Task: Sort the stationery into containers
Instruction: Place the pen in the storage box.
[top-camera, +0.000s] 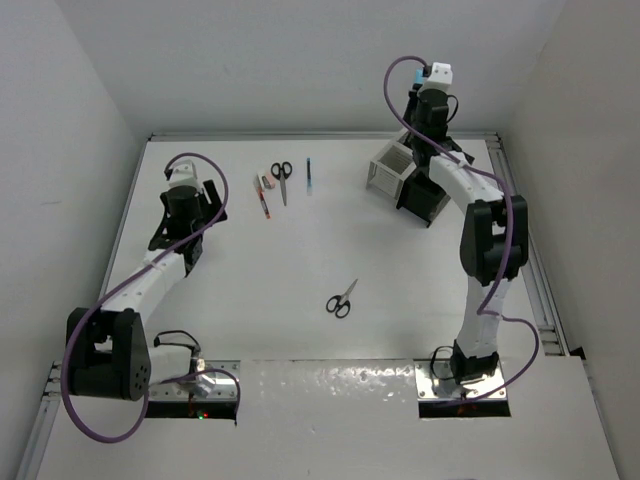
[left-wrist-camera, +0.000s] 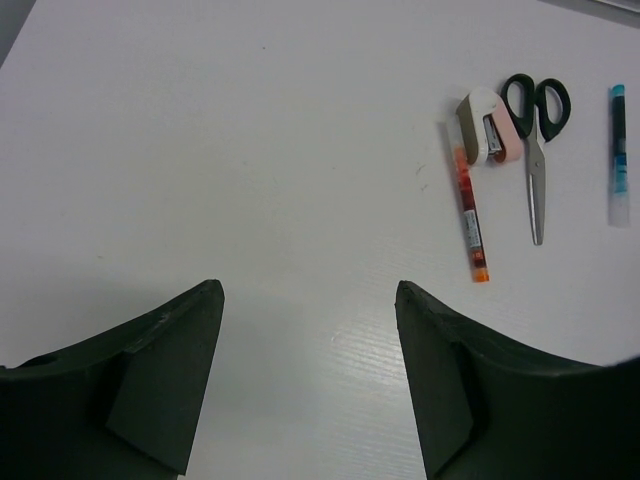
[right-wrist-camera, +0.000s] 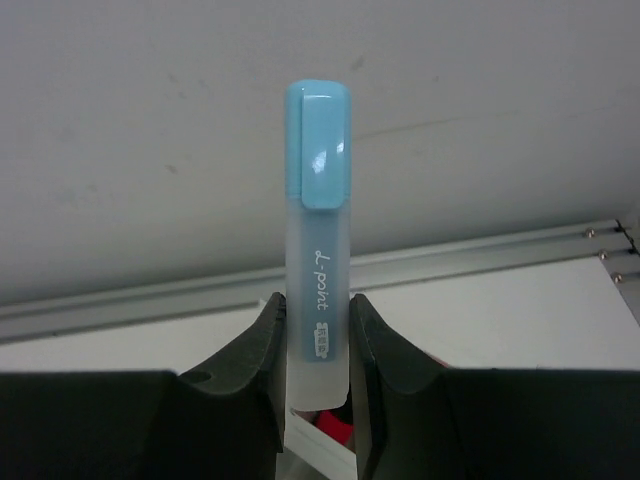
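Marker (right-wrist-camera: 318, 230), pale blue cap up, stands upright, pinched at its frosted barrel by the right gripper (right-wrist-camera: 318, 335), jaws set narrow, over the white box (top-camera: 388, 172) and black box (top-camera: 425, 200) at far right. Left gripper (left-wrist-camera: 305, 300) wide, holding nothing, above the table (left-wrist-camera: 200, 150). Far-side row: red pen (left-wrist-camera: 468, 210), scissors (left-wrist-camera: 537, 150), blue pen (left-wrist-camera: 619, 160). Second scissors (top-camera: 342, 300) lie mid-table.

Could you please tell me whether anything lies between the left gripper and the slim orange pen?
Nothing visible does: only bare white table separates the open left gripper from the slim orange pen. The black-handled scissors lie beyond it.
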